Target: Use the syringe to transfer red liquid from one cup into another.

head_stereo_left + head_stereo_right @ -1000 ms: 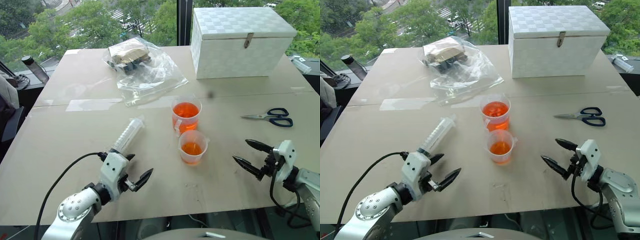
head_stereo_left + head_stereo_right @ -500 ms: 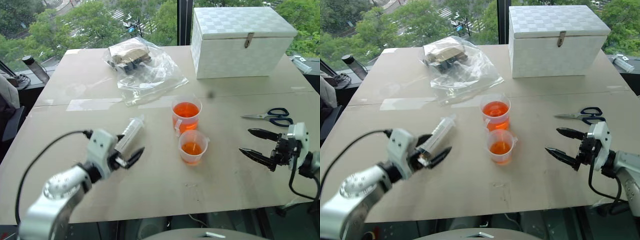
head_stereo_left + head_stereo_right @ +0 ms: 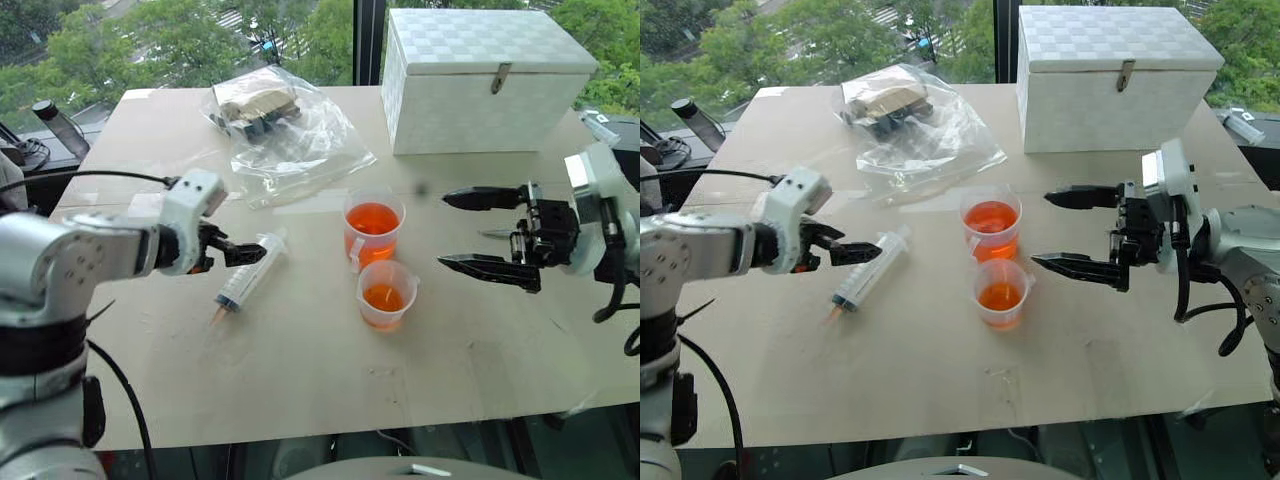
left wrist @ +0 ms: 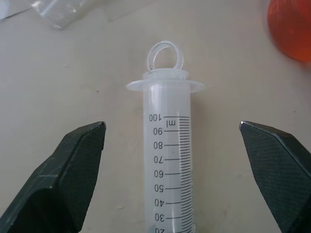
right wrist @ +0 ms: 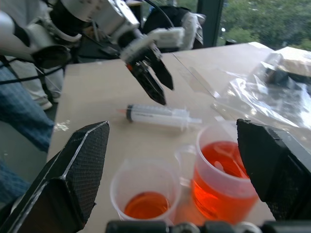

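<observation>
Two grippers are hanging with jaws wide, gripping nothing: the left gripper (image 3: 240,251) over the syringe (image 3: 246,274), which is lying on the surface (image 3: 300,380) beside the cups. Judging by this, the pickup is coming next, needing those jaws lowering around the barrel and closing.

Box: white lidded box (image 3: 485,85) sitting at table's (image 3: 300,370) far edge.
Bag: clear plastic bag (image 3: 285,135) lying left of box.
Bottle: dark bottle (image 3: 58,125) standing beyond table's left edge.

Syringe (image 4: 167,160): clear smooth plastic, printed black scale. Both cups, taller (image 3: 373,232) and shorter (image 3: 385,295): translucent glossy plastic. Tabletop (image 3: 300,370): matt beige board. Box (image 3: 485,80): white woven texture, metal clasp. Bag (image 3: 290,135): crinkled glossy film. Left gripper fingers (image 4: 63,179): black, finely cross-hatched.
</observation>
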Tool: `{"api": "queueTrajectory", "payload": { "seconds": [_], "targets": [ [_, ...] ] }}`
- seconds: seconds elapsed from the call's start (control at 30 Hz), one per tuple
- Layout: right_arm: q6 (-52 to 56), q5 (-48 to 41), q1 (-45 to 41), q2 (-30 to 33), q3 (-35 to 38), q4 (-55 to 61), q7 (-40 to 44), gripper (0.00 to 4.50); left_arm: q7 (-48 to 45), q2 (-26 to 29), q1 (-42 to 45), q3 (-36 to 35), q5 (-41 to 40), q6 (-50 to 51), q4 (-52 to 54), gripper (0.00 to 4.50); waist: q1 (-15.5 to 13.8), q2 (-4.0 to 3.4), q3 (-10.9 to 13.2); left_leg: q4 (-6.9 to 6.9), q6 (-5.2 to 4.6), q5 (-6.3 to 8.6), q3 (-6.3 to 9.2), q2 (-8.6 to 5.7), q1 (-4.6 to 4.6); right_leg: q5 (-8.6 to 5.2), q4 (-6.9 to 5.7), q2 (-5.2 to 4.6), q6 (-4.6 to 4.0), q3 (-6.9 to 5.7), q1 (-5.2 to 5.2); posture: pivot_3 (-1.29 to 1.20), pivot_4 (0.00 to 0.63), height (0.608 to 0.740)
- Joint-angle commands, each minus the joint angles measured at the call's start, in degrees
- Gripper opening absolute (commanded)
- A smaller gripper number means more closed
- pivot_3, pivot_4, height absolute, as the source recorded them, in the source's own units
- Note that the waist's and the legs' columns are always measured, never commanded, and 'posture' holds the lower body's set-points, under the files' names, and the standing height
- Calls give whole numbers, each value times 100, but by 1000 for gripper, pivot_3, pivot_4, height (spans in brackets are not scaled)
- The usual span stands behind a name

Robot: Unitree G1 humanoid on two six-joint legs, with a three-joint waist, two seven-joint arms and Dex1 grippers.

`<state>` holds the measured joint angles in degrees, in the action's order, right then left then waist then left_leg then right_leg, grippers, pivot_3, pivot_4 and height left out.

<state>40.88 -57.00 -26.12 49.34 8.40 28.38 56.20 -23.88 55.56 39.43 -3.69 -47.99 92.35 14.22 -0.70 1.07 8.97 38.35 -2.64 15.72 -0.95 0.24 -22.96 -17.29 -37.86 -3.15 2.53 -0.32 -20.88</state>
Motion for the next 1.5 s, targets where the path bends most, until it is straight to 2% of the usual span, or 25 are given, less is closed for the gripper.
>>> {"api": "queueTrajectory", "payload": {
  "seconds": [0.03,0.17,0.27,0.4,0.63,0.73,0.83,1.03,1.27,1.3,1.43,1.5],
  "targets": [
    [86,-133,-302,-106,-182,134,49,4416,-268,445,847,1137,-449,15,-636,4500,0,8,5,0,3,-2,0,0,-6,0,-4,0,0,2,-12,0,150,740],
    [65,14,-465,-234,-358,168,26,4416,-563,771,1510,2328,-382,15,-928,4500,17,8,3,20,13,-9,-3,-1,-84,1,-25,2,1,7,-88,0,150,740],
    [109,86,-481,-255,-405,268,-59,4416,-786,831,1788,2873,-302,15,-1170,4500,24,8,4,19,13,-10,-6,-2,-88,1,-20,5,2,6,-90,0,150,740],
    [361,170,-367,201,-372,434,39,4416,-1041,923,1954,3392,-110,15,-1206,4500,15,6,5,20,12,-10,-6,-2,-88,1,-21,6,2,4,-90,0,150,740],
    [761,11,-513,383,-284,645,-482,4416,-1371,639,2249,3791,417,15,-1606,4500,-4,8,5,40,10,-9,-4,-2,-88,1,-40,9,2,2,-88,0,150,740],
    [1017,-166,-696,423,-282,668,-678,4416,-1539,566,2307,3854,593,15,-1709,4500,18,8,5,41,10,-9,-4,-2,-88,1,-42,10,2,3,-88,0,150,740],
    [1385,-139,-1007,402,-358,621,-1244,4416,-1638,476,2336,3882,777,15,-1764,4500,37,8,5,42,10,-9,-5,-2,-87,0,-49,11,2,5,-90,0,150,740],
    [1731,-436,-1214,323,-344,635,-1600,4416,-1813,475,2305,3878,846,15,-1795,4500,35,9,6,45,10,-9,-5,-2,-88,0,-53,9,2,6,-91,0,150,740],
    [1734,-399,-1309,298,-425,601,-1647,4500,-1756,377,2285,3745,1026,15,-1908,1526,34,9,6,54,9,-9,-5,-2,-88,0,-63,9,3,6,-91,0,150,740],
    [1735,-398,-1309,296,-429,603,-1646,4500,-1731,355,2269,3685,1070,15,-1906,1374,34,9,6,56,9,-9,-5,-2,-88,0,-64,9,3,6,-91,0,150,740],
    [1757,-445,-1293,296,-385,628,-1680,4500,-1687,308,2233,3243,1160,-1,-1769,1373,30,9,6,64,9,-8,-5,-2,-88,0,-72,9,3,6,-91,0,150,740],
    [1783,-539,-1267,272,-288,596,-1757,4500,-1575,176,2201,2659,1214,-241,-1744,1373,27,10,6,66,9,-8,-5,-2,-89,0,-73,9,3,6,-91,0,150,740]
  ]
}}
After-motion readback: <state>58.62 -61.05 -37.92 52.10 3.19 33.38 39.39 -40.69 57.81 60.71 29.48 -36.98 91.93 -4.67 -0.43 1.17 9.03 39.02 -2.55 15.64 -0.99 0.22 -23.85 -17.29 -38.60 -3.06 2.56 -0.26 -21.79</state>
